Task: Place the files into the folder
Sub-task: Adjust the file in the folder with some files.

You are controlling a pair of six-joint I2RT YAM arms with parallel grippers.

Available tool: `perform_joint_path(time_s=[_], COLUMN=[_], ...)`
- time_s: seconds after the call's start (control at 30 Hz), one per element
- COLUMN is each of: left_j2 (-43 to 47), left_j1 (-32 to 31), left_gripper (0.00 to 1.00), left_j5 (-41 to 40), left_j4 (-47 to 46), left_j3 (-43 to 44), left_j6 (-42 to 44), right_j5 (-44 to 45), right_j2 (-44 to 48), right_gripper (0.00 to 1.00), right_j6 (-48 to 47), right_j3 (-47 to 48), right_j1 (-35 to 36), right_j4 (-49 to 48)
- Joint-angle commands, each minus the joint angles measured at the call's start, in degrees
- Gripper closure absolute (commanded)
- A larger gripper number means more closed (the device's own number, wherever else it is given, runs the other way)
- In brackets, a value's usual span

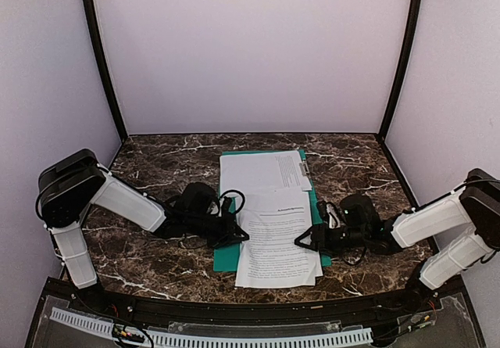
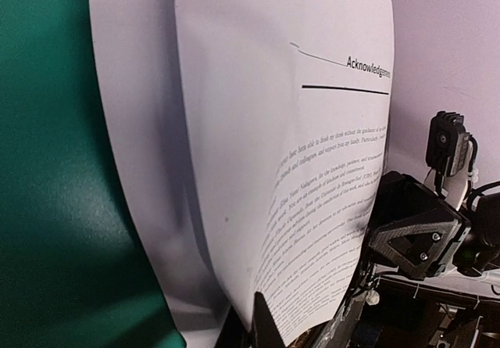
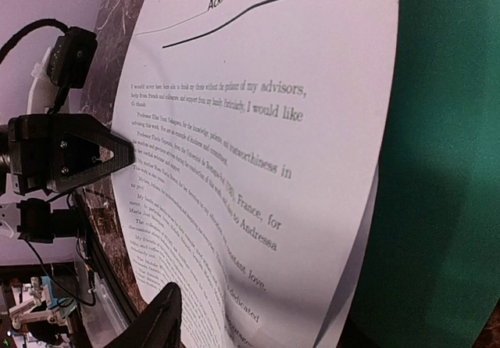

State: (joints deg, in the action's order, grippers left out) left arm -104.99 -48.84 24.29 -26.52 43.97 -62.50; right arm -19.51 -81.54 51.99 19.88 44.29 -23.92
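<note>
The teal-green folder (image 1: 226, 256) lies open and flat in the middle of the table. One white printed sheet (image 1: 262, 172) lies on its far half, next to the metal clip (image 1: 303, 173). A second printed sheet (image 1: 277, 238) lies askew over the near half and hangs past the folder's front edge. My left gripper (image 1: 238, 236) is shut on its left edge and my right gripper (image 1: 303, 241) is part open at its right edge. The left wrist view shows the sheet (image 2: 258, 129) bowed upward over the folder (image 2: 55, 168). The right wrist view shows the same sheet (image 3: 258, 129) buckled beside the folder (image 3: 445, 168).
The dark marble table (image 1: 156, 168) runs to white walls at the back and sides. A black rail (image 1: 234, 309) edges the front. In each wrist view the other gripper shows across the sheet: the right one (image 2: 410, 238) and the left one (image 3: 70, 160).
</note>
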Motion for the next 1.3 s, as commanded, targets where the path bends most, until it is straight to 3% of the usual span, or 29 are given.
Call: perform_joint_path(time_s=[0.0, 1.0, 1.27], left_j2=[-0.2, 4.4, 5.8], left_j1=[0.3, 0.7, 0.7], left_gripper=[0.99, 0.99, 0.88], left_j5=[-1.1, -6.1, -6.3], left_j4=[-3.4, 0.1, 0.8], left_j3=[-0.4, -4.1, -4.9], left_j6=[-2.3, -1.0, -1.0], right_j5=[0.8, 1.0, 0.1], right_j2=[-0.7, -0.7, -2.0], right_gripper=[0.48, 0.48, 0.48], right_j6=[0.9, 0.7, 0.1], right_j3=[0.4, 1.1, 2.1], right_j1=[0.9, 1.3, 1.3], right_j4=[-0.8, 0.2, 0.0])
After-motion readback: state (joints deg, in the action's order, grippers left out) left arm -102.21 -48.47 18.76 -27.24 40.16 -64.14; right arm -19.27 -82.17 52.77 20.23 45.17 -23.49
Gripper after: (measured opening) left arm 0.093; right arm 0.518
